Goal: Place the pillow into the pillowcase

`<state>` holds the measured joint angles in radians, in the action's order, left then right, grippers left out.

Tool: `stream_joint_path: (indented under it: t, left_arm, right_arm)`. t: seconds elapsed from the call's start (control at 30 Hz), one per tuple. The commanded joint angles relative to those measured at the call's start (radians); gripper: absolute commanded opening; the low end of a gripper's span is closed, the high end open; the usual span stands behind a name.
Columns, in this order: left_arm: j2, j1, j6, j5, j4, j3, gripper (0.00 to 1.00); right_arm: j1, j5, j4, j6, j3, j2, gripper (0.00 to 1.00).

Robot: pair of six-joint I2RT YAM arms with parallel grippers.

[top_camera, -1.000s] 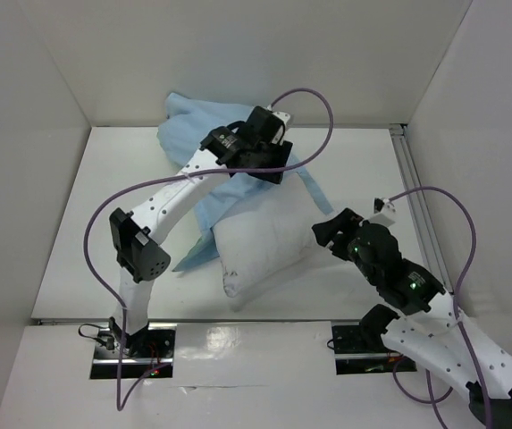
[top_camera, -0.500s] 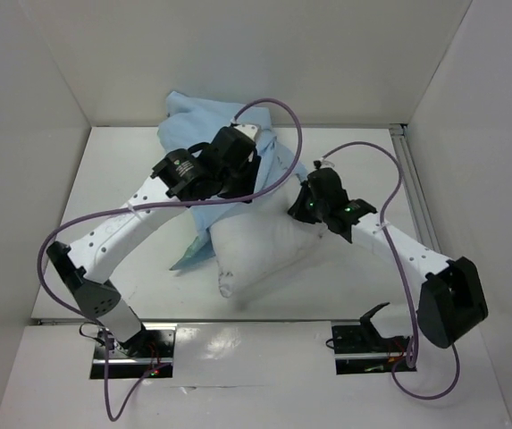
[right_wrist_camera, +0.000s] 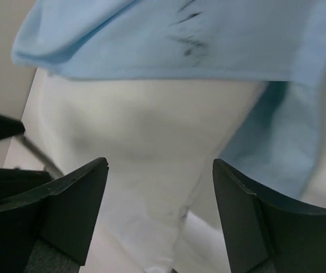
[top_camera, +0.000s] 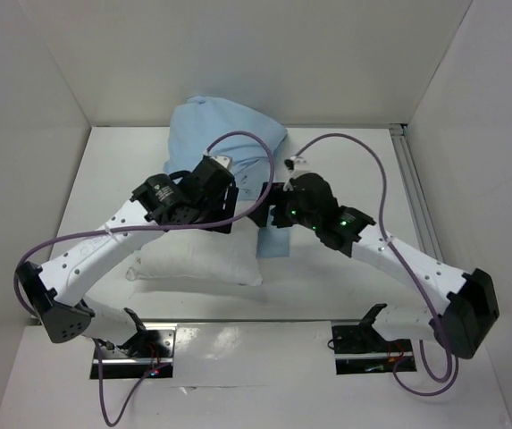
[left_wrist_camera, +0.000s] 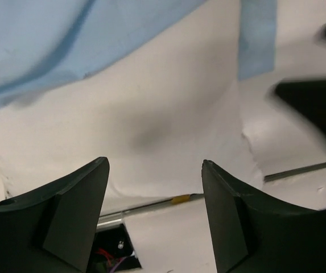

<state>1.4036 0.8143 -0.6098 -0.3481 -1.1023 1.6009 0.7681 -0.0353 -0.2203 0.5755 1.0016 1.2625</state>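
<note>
The light-blue pillowcase [top_camera: 224,134] bulges at the back centre of the table, and a strip of it [top_camera: 273,241] hangs down toward the front. The white pillow [top_camera: 193,259] sticks out from under it toward the front left. My left gripper [top_camera: 227,213] and right gripper [top_camera: 267,213] face each other just above the pillowcase's edge. In the left wrist view the gripper [left_wrist_camera: 154,170] is open over the pillow [left_wrist_camera: 151,125], below the pillowcase [left_wrist_camera: 66,40]. In the right wrist view the gripper [right_wrist_camera: 160,170] is open over the pillow [right_wrist_camera: 151,131] and the pillowcase [right_wrist_camera: 168,40]. Neither holds anything.
White walls close in the table on the left, back and right. A metal rail [top_camera: 414,192] runs along the right side and another [top_camera: 238,320] along the near edge. Purple cables [top_camera: 238,138] loop over both arms. The right gripper's dark body [left_wrist_camera: 316,108] shows in the left wrist view.
Both arms swung to the left. The pillow shifted left and lies across the front. The pillowcase now bulges at the back. The right gripper opened a little wider.
</note>
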Motion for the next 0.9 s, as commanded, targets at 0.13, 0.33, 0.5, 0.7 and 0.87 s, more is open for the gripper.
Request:
stream_joint_path:
  t: [0.13,0.33,0.5,0.7,0.87]
  left_arm:
    - [-0.046,0.055,-0.083,0.11,0.113,-0.165,0.88]
    - [0.098,0.111,-0.156,0.035,0.111,-0.191,1.0]
    - [0.19,0.102,-0.145,-0.04,0.192,-0.251,1.0]
    - [0.203,0.034,-0.185,-0.008,0.265,-0.277,0.0]
    - [0.106,-0.004,-0.211,-0.04,0.255,-0.17,0.0]
  right_arm:
    - [-0.171,0.152,-0.096,0.04,-0.106,-0.104,0.84]
    - [-0.237,0.143,-0.056,-0.072,-0.046,0.11,0.93]
    - [-0.26,0.071,0.088,-0.149,-0.037,0.251,0.94]
    - [-0.308,-0.09,0.3,-0.145,-0.027,0.409,0.54]
    - [-0.306,-0.169,0.273,-0.132,0.051,0.362,0.0]
